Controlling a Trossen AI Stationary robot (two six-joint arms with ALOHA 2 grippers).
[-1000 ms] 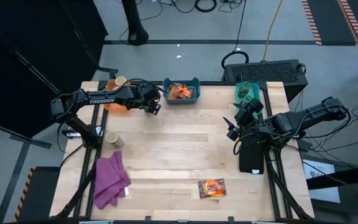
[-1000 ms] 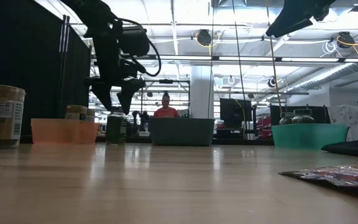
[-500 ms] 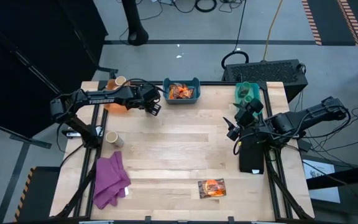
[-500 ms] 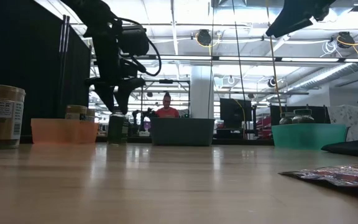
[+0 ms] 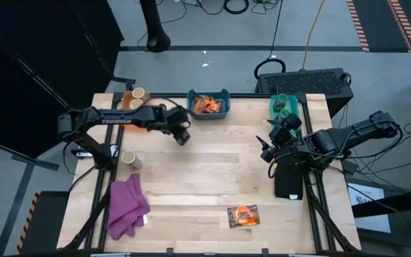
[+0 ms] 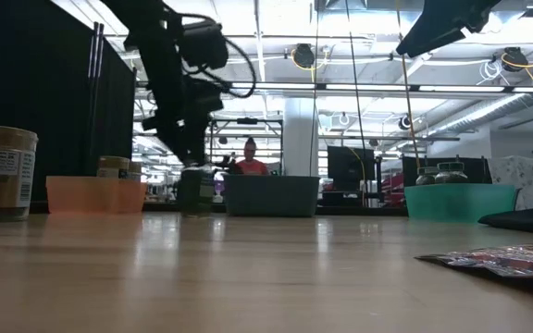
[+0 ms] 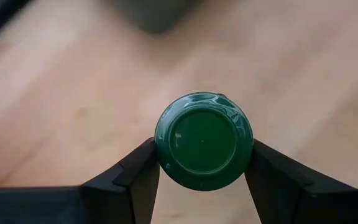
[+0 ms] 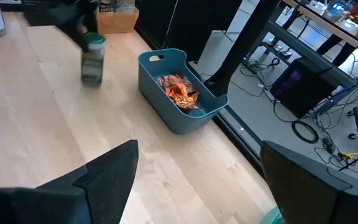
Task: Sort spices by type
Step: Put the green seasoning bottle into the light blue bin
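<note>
Count of spice items in view: one flat orange-and-dark printed packet (image 5: 242, 215) lying loose near the front edge of the pale wooden surface (image 5: 212, 171); further orange packets heaped in the blue plastic bin (image 5: 208, 104) at the middle of the far edge, number not determinable; one small dark-green cylindrical jar with a green lid (image 7: 203, 140) in the grip of the left arm; two more dark jars showing above the rim of the teal bin (image 6: 459, 201) at the far right corner; one tan jar with a cream top (image 5: 129, 158) standing alone near the left edge; two tan jars (image 5: 138, 94) at the orange bin (image 6: 95, 194) in the far left corner. One purple cloth (image 5: 126, 206) lies at the front left corner.

Left gripper (image 7: 202, 171): partly closed, one finger on each side of the green jar, both touching it. The jar is upright, over the surface just in front of the blue bin.

Right gripper (image 5: 268, 148): fingers fully spread, holding nothing, positioned by the right edge.
</note>
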